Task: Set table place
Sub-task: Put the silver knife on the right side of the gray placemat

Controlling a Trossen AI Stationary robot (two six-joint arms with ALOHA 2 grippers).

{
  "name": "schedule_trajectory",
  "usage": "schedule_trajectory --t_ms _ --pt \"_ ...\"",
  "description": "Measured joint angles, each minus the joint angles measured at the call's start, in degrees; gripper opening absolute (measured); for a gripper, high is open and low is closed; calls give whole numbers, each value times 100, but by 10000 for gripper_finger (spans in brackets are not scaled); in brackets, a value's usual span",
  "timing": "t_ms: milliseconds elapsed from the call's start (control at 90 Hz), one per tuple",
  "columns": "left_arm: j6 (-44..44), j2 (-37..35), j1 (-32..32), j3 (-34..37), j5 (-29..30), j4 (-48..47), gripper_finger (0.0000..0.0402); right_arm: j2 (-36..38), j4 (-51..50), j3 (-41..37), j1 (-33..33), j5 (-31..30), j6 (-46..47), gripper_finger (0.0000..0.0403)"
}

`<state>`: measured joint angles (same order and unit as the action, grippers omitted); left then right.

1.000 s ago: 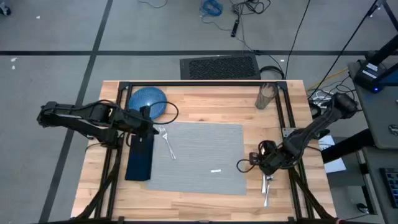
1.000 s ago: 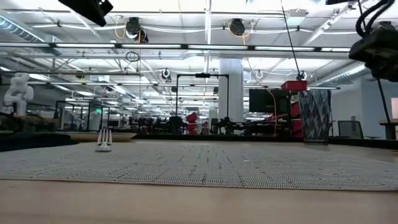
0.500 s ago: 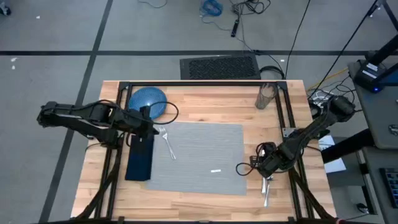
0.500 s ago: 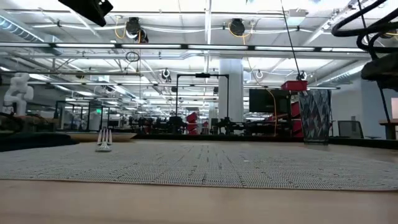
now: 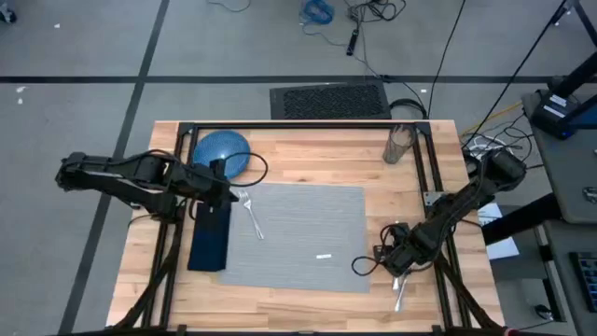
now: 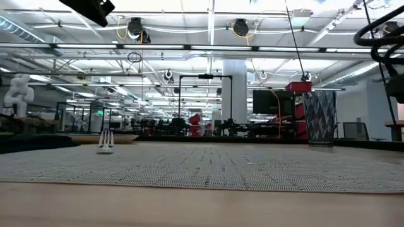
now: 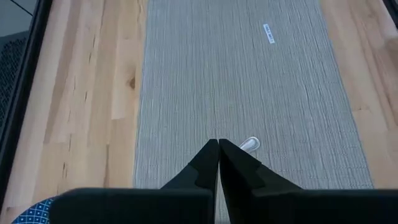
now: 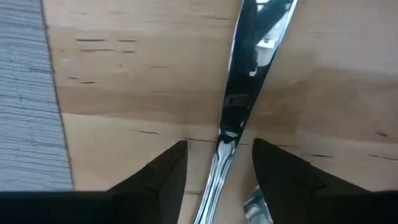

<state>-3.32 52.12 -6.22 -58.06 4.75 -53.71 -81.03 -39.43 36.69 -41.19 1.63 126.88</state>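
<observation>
While right gripper [image 8: 214, 165] hangs spread over knife [image 8: 249, 87] on table [image 5: 308, 154] right of placemat [image 5: 298, 233], we log left gripper [image 7: 218, 155] pinched empty. Fork [image 5: 250, 213] placed; napkin [image 5: 210, 233] beside mat; plate [image 5: 222, 152], glass [image 5: 399, 143] outstanding, we judge.

Grey floor [image 5: 84, 47] crossed by dark tape lines; loose cables [image 5: 359, 23] and a black ribbed mat [image 5: 328, 100] lie beyond the surface. Low view: large open hall, ceiling light strips [image 6: 208, 19], white column [image 6: 235, 94], dark monitor [image 6: 273, 101].
</observation>
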Motion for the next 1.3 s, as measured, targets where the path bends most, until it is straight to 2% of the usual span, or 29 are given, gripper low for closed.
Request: schedule_trajectory --t_ms 144,300,356,600,744,1033,1200,1300 --pt "-1 0 -2 0 1 2 0 -119 51 15 -13 67 170 138" --pt "-3 0 0 0 1 4 0 -145 193 23 -9 -71 270 38" --pt "-1 0 -2 0 1 2 0 -145 174 17 -7 -75 270 17" --pt "-25 0 -2 0 1 2 0 -39 139 6 152 -230 294 7" --pt "-41 0 -1 0 1 2 0 122 208 -10 314 -959 226 2" --pt "-104 0 0 0 1 11 0 161 815 -20 741 -1930 -97 3" --pt "-160 0 4 0 1 20 0 165 1274 -12 1096 -1977 -746 1" --pt "-160 0 4 0 1 19 0 166 1237 -11 1194 -1820 -790 1"
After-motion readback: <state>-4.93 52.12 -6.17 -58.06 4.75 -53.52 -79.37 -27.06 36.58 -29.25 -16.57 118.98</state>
